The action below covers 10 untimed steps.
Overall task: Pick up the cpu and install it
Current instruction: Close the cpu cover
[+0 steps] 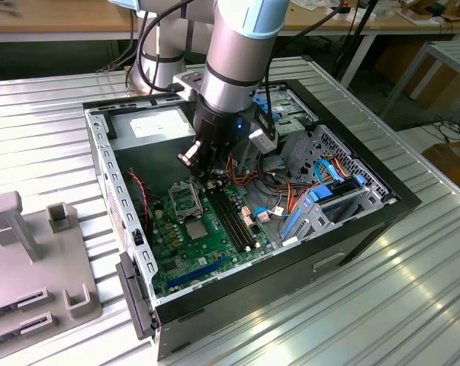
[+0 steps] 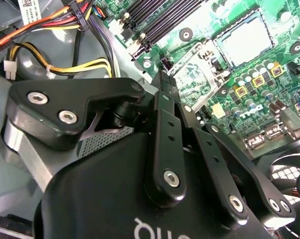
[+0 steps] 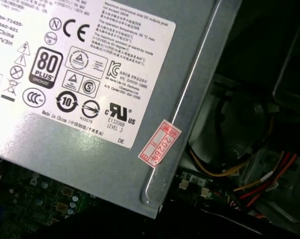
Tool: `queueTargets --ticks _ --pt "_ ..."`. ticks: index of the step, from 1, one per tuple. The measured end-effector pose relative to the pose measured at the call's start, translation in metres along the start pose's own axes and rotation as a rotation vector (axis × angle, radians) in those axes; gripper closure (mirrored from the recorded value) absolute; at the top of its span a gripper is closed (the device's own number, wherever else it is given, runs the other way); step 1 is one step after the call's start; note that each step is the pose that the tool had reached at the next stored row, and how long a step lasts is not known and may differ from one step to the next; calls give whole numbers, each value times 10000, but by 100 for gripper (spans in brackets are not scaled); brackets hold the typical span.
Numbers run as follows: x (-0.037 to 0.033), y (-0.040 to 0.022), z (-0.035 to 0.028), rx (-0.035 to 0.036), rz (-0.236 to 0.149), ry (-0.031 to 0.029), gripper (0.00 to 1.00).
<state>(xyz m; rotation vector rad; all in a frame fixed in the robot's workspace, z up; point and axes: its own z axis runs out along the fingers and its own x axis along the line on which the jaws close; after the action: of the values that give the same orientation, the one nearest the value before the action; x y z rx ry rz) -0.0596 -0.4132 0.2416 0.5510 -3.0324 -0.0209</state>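
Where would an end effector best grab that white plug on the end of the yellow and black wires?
Probably the body of the white plug, pinched across its flat sides, coming from above. The yellow and black wires leave one end, so its sides are free, and the body gives a firmer hold than the wires.

The cpu point(image 1: 214, 181): a small, thin, pale plate. In the exterior view it is little more than a light square below the tip of the empty gripper point(image 1: 213, 178), whose black links draw together to a narrow point in the second wrist view. It appears to sit in its socket on the green board point(image 1: 176, 255), inside the black square frame point(image 1: 185, 200) near the long dark slots point(image 1: 233, 221). Its face can be seen, and it lies flat.
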Motion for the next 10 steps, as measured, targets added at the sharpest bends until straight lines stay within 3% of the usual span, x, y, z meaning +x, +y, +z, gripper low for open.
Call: queueTargets --ticks 10 --pt "-27 -14 0 3 -37 3 89"
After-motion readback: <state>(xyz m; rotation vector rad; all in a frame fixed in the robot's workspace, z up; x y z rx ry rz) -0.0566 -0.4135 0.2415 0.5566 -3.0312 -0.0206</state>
